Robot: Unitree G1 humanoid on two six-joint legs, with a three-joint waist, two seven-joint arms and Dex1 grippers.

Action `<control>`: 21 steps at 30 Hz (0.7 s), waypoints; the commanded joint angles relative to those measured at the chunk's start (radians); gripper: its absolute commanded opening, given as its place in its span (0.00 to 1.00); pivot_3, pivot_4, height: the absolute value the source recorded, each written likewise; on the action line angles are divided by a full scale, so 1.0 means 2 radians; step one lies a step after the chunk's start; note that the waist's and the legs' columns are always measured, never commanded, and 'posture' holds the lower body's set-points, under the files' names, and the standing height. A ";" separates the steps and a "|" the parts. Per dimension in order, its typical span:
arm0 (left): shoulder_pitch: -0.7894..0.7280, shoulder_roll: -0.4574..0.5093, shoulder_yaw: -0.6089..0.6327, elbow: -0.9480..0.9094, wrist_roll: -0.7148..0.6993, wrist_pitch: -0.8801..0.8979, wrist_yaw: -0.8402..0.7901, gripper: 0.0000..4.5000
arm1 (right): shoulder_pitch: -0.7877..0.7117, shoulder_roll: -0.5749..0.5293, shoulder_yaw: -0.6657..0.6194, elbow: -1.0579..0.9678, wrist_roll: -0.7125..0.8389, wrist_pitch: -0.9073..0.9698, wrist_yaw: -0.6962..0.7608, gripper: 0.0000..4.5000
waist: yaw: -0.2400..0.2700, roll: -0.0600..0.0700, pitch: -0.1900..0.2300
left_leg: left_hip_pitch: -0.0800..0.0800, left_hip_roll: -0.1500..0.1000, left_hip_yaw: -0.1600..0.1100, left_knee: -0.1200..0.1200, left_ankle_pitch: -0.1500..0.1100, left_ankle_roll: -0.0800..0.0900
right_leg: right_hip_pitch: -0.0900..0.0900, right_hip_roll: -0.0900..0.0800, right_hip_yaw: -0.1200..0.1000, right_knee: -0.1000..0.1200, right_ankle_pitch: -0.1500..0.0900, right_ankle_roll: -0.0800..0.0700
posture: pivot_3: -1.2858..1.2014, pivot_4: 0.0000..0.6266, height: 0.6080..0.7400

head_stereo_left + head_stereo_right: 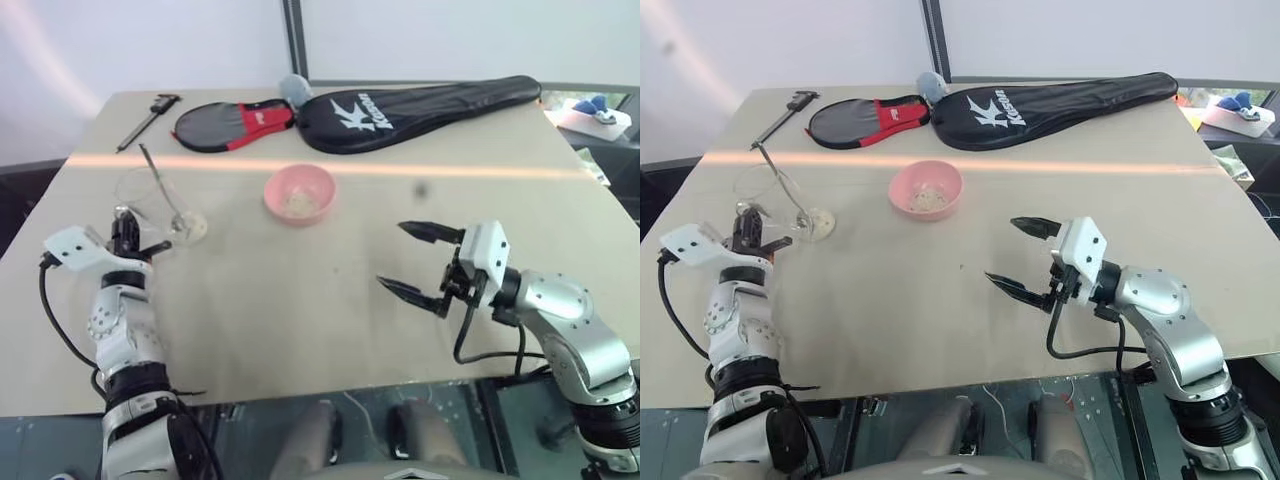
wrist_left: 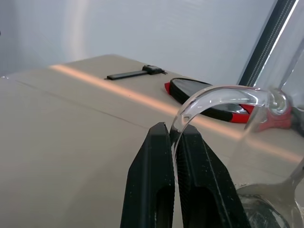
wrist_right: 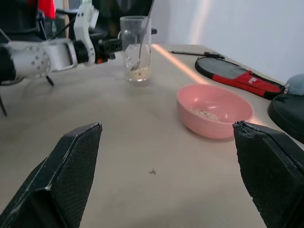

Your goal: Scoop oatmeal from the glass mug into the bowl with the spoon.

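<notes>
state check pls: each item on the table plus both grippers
glass mug: upright, handle pinched by left gripper
spoon: standing in mug
oatmeal: some in mug bottom, some in bowl
bowl: upright, free
left gripper: shut on mug handle
right gripper: open, empty
racket covers: lying flat

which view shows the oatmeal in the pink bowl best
The right wrist view: it looks into the pink bowl from low and close, so the oatmeal shows as a thin pale scatter on its bottom. Both eye views show it from above as a small pale patch in the bowl's middle.
</notes>
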 commanded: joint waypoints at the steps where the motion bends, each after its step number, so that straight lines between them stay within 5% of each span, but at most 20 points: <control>1: -0.013 0.014 0.003 0.049 0.006 -0.038 -0.020 0.00 | 0.005 -0.013 0.004 -0.010 -0.010 -0.027 0.013 0.99 | 0.000 0.000 0.000 | 0.000 0.000 0.000 0.000 0.000 0.000 | 0.000 0.000 0.000 0.000 0.000 0.000 | 0.52 0.24 1.00; 5: -0.001 0.011 0.002 0.068 0.004 -0.046 -0.034 0.00 | 0.005 -0.018 0.006 -0.006 -0.016 -0.031 0.012 0.99 | 0.000 0.000 0.000 | 0.000 0.000 0.000 0.000 0.000 0.000 | 0.000 0.000 0.000 0.000 0.000 0.000 | 0.52 0.24 1.00; 6: 0.004 0.009 0.003 0.067 0.002 -0.046 -0.037 0.16 | 0.005 -0.019 0.005 -0.006 -0.016 -0.030 0.011 1.00 | 0.000 0.000 0.000 | 0.000 0.000 0.000 0.000 0.000 0.000 | 0.000 0.000 0.000 0.000 0.000 0.000 | 0.52 0.24 1.00; 14: 0.075 -0.013 0.001 -0.021 -0.011 -0.023 -0.037 0.96 | 0.003 -0.022 -0.002 -0.004 -0.012 -0.026 0.009 1.00 | -0.004 0.000 0.000 | 0.000 0.000 0.000 0.000 0.000 0.000 | 0.000 0.000 0.001 0.000 0.000 0.000 | 0.52 0.24 1.00; 21: 0.226 -0.023 -0.024 -0.240 -0.037 0.050 -0.065 0.98 | 0.022 -0.030 -0.021 0.002 -0.014 -0.020 -0.006 1.00 | -0.002 0.000 0.000 | 0.000 0.001 0.000 -0.001 0.000 0.000 | 0.000 0.000 0.001 -0.001 0.000 0.000 | 0.52 0.24 1.00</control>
